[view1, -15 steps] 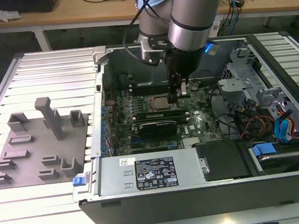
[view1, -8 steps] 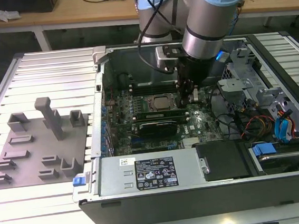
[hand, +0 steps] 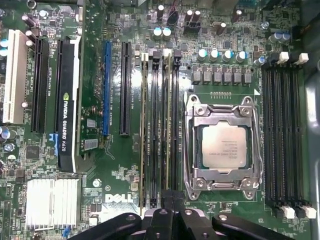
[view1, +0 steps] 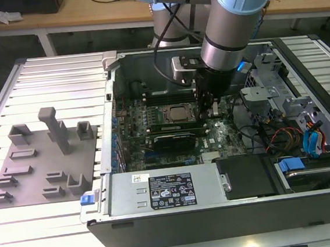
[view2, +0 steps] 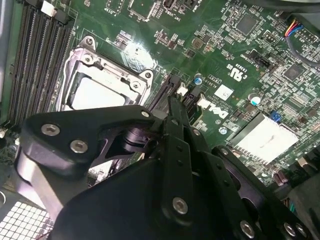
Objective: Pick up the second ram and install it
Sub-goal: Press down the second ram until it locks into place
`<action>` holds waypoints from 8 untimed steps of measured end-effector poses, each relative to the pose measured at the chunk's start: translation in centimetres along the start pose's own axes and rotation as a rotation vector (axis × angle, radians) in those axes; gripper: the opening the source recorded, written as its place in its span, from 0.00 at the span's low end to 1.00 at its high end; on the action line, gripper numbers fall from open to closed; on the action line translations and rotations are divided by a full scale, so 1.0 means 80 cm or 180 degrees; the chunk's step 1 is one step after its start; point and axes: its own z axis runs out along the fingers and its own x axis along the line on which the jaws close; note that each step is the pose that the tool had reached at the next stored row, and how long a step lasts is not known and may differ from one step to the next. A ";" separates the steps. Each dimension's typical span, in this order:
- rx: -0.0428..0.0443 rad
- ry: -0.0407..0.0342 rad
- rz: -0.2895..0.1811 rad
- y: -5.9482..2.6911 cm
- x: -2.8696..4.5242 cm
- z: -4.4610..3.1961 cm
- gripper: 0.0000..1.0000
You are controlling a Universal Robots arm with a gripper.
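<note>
Slatted metal worktop (view1: 49, 76) w/ an open PC case (view1: 162, 217) lying flat on it; a grey fixture plate (view1: 40, 164) w/ upright posts sits well off to the side of the tool. The arm (view1: 232, 29) reaches down into the case and the tool (view1: 209, 110) hangs low over the motherboard (view1: 173, 152), just beside the processor socket (view1: 176, 114).

In the first wrist view the tool (hand: 168, 196) pokes in at the frame edge, fingers drawn together, nothing visible btwn them. Straight ahead of its tips runs the memory slot bank next to the socket (hand: 223, 145). The second ram (hand: 172, 125) appears to sit edge-on in the slot in line w/ the tips, thin and long; can't tell if the tool touches it. Beyond the socket, away from the tool, is another slot bank (hand: 285, 135). On the tool's other side are a long black card (hand: 67, 125) and a finned heatsink (hand: 52, 200).

The second wrist view looks along the tool (view2: 172, 107) itself: linkage, screws, narrow tips close over a black slot end by the socket (view2: 100, 90). The stick itself can't be made out there.
</note>
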 end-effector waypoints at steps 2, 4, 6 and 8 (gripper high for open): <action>0.0013 0.0002 -0.0001 0.003 -0.0004 -0.0073 0.08; 0.0038 0.0003 -0.0003 0.015 -0.0004 -0.0087 0.08; 0.0048 0.0003 -0.0003 0.031 -0.0002 -0.0073 0.08; 0.0056 0.0003 -0.0003 0.049 0.0000 -0.0058 0.08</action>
